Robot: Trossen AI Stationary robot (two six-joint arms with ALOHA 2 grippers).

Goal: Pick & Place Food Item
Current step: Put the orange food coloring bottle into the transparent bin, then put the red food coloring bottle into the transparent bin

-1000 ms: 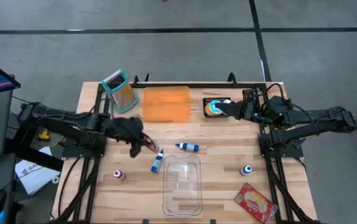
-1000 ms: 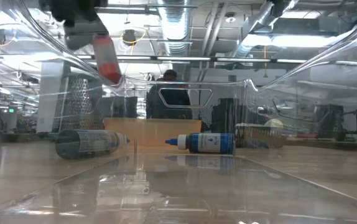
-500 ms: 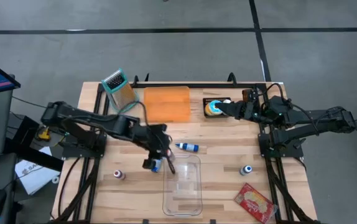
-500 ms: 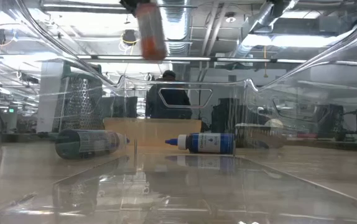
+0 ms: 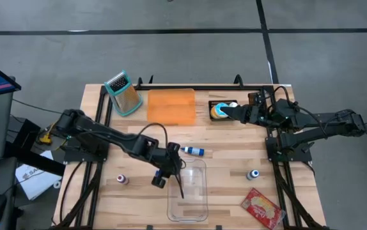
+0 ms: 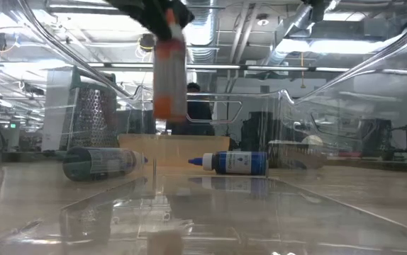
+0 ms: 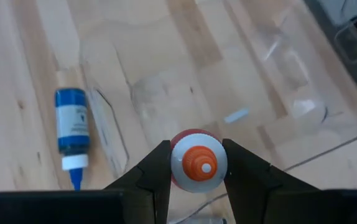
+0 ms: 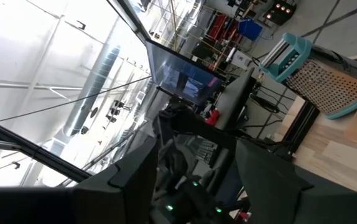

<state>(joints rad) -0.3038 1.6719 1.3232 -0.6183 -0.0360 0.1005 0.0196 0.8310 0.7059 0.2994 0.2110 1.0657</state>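
Far left, near the bench's front-left corner: a small bottle point(image 5: 121, 179) standing alone. At the back-left corner, a teal-framed grater point(image 5: 123, 92), and just beside it along the back edge an orange cutting board point(image 5: 170, 106).

Centre stage, reaching in from the bench's left edge: the left gripper point(image 5: 172, 170), closed narrowly on a white squeeze bottle point(image 7: 198, 163) with an orange cap. Clamped from both sides between the two dark fingers point(image 7: 157, 171), cap facing the wrist camera. From table height, seen hanging roughly upright in the air, clear of the surface below. Poised over the left wall of the clear container point(image 5: 188, 190), which sits at the middle of the front edge. Nothing to be made out inside the container.

Just behind the container's back rim, lying flat on the wood: a blue bottle point(image 5: 194, 151), near the gripper but apart from it. From table height, a second, darker bottle point(image 6: 101, 162) lying on its side, left of the blue one.

Further right, along the back edge: a black tray point(image 5: 218, 103) with a round blue-and-white item point(image 5: 220, 110) in it, and the right gripper point(image 5: 230, 112) held high above the table, well clear of that item. Nothing in its grip.

Toward the right edge, a small blue-capped bottle point(image 5: 253, 174). At the front-right corner, a red packet point(image 5: 263, 207) lying flat.
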